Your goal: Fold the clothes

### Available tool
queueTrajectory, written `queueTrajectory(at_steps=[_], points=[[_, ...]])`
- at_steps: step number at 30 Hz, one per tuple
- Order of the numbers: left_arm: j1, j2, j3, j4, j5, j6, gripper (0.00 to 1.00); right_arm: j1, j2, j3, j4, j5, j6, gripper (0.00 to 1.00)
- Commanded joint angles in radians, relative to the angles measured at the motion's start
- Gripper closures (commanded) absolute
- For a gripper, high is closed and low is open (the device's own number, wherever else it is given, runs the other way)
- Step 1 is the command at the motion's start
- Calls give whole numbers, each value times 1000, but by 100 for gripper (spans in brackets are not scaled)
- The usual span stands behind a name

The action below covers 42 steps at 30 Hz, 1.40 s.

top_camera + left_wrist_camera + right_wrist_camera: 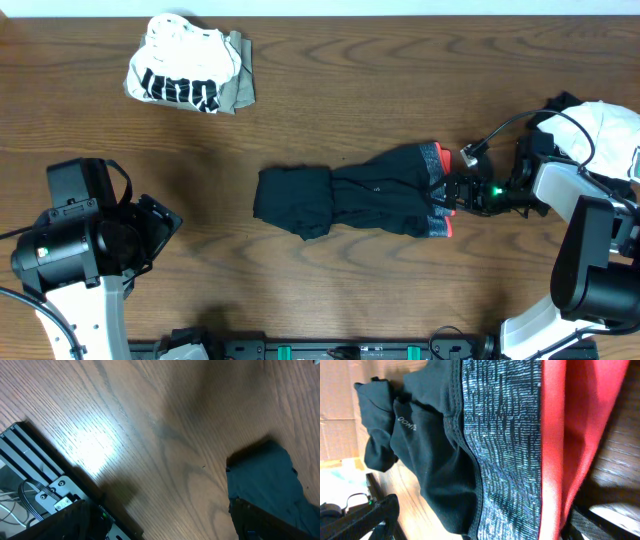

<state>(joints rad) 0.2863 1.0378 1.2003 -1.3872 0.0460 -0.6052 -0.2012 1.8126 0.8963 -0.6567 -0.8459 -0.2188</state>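
Observation:
The black trousers point(340, 200) lie bunched across the middle of the table, with the grey waistband point(434, 188) and its red-orange edge at their right end. My right gripper point(456, 192) is at that end. In the right wrist view it point(485, 522) stands open, its fingers point(370, 516) wide apart, and the waistband point(505, 445) with its red edge point(560, 435) lies between them. My left gripper point(165, 225) is open at the lower left over bare wood, away from the trousers. In the left wrist view the trousers' leg end point(265, 482) shows at the right.
A white black-printed top point(185, 70) sits bundled with an olive piece point(240, 85) at the back left. A white garment point(605, 130) with black lies at the right edge behind the right arm. A metal rail point(30, 465) runs along the table's front edge.

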Motion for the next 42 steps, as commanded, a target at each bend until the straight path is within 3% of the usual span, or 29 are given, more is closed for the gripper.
queueTrajectory(at_steps=[1, 12, 22, 31, 42], points=[[3, 1, -8, -3, -5, 5, 8, 40, 39, -41, 19, 75, 11, 1], [3, 2, -8, -3, -5, 5, 8, -32, 37, 0, -5, 232, 138, 1], [3, 21, -8, 1, -5, 5, 8, -151, 39, 31, -43, 346, 120, 1], [3, 49, -8, 8, -5, 5, 8, -19, 53, -11, 6, 340, 115, 1], [3, 54, -8, 8, -5, 5, 8, 191, 211, -9, 116, 274, 270, 1]])
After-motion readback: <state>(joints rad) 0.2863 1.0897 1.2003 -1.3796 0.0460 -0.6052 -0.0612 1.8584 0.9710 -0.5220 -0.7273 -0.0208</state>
